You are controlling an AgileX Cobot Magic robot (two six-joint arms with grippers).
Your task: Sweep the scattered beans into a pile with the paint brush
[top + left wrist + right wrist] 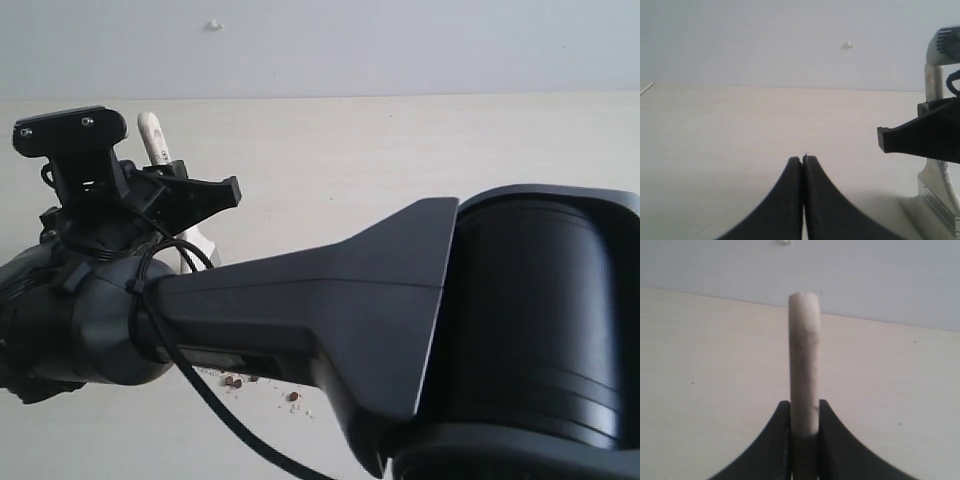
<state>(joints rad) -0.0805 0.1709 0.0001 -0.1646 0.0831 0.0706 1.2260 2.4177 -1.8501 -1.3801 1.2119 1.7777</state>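
The right gripper [804,409] clamps the paint brush [804,350] by its handle, the left gripper [803,160] pinched together, empty — the near beans [236,381] likely want short, flat inward strokes.

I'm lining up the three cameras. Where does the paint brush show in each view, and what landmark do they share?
Exterior view: paint brush at upper left, handle end sticking up.
Left wrist view: paint brush handle and ferrule off to the side of the shut left gripper.
Right wrist view: paint brush handle in the centre, clamped in the right gripper.
Shared landmark: small white speck, in all three.
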